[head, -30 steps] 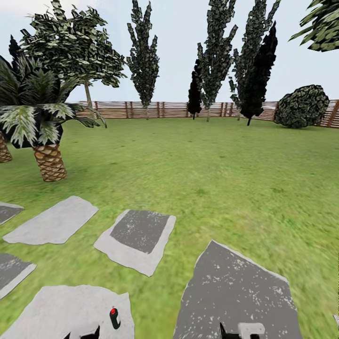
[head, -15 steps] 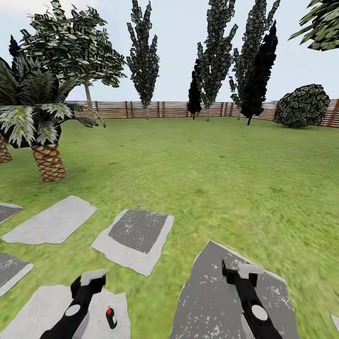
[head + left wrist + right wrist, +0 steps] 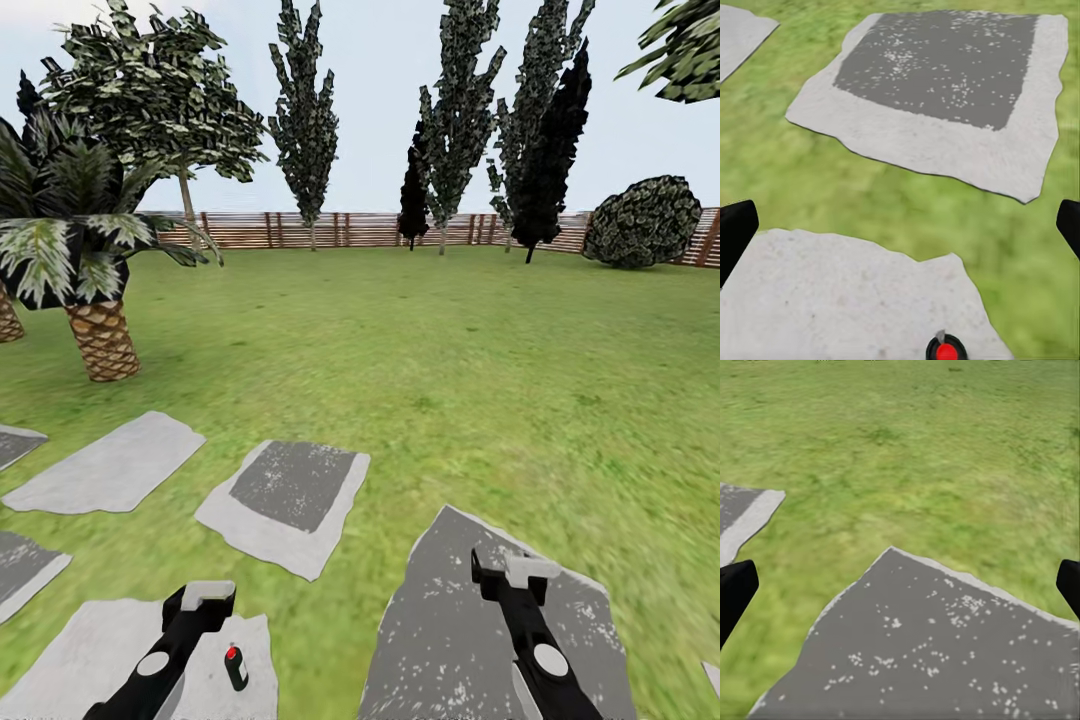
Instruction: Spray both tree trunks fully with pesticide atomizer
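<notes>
The pesticide atomizer (image 3: pixel 235 667), a small dark bottle with a red cap, stood upright on a pale paving slab (image 3: pixel 90 650) near the robot, just right of the left gripper (image 3: pixel 197 597). That arm reached forward and low, its jaws spread wide and empty. The right gripper (image 3: pixel 510 575), also wide open and holding nothing, hovered well apart over a darker slab (image 3: pixel 470 640).
</notes>
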